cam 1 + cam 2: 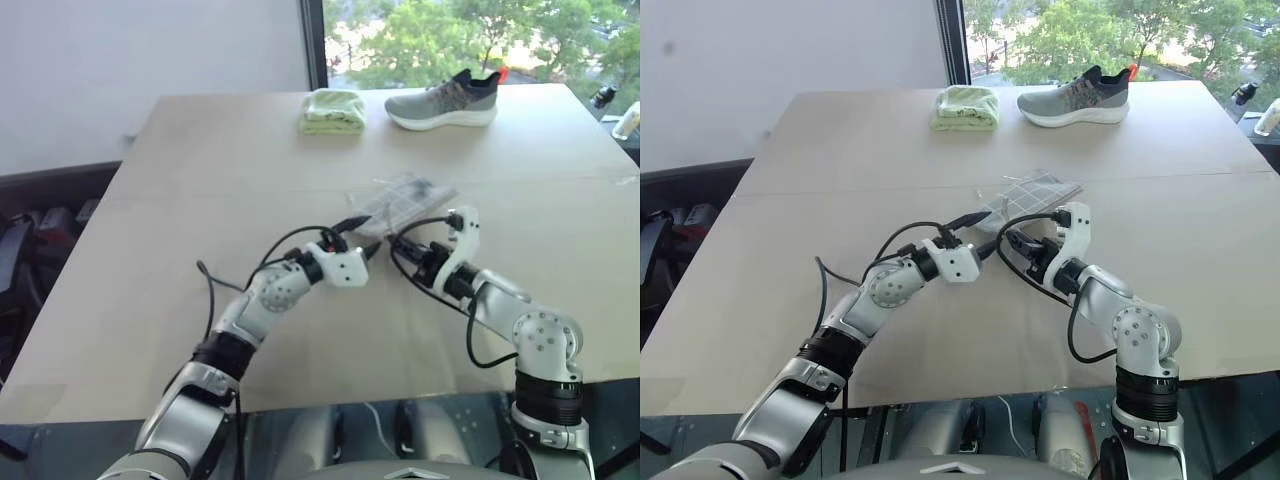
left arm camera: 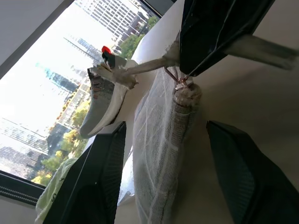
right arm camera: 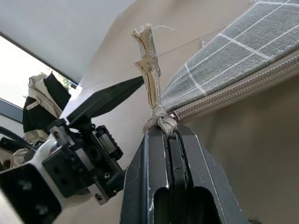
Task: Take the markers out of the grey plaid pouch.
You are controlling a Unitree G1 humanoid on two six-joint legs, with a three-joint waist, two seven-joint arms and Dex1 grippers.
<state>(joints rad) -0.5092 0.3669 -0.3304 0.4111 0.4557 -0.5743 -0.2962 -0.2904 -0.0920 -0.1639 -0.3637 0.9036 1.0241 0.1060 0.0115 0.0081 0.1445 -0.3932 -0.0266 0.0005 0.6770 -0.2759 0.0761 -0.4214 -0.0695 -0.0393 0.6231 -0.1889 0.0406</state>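
Observation:
The grey plaid pouch [image 1: 405, 198] lies flat on the table's middle, its zipper corner toward me. My right gripper [image 3: 170, 133] is shut on the knotted cord of the zipper pull [image 3: 161, 122] at that corner. My left gripper [image 1: 362, 237] stands open just left of it. Its two black fingers [image 2: 100, 177] flank the pouch's near end [image 2: 156, 154] without touching it. In the left wrist view the right gripper [image 2: 205, 42] shows above the pull. The markers are hidden.
A folded light-green cloth [image 1: 333, 110] and a grey sneaker [image 1: 445, 100] sit at the far edge of the tan table [image 1: 200, 180], by the window. A small bottle [image 1: 630, 120] stands at the far right edge.

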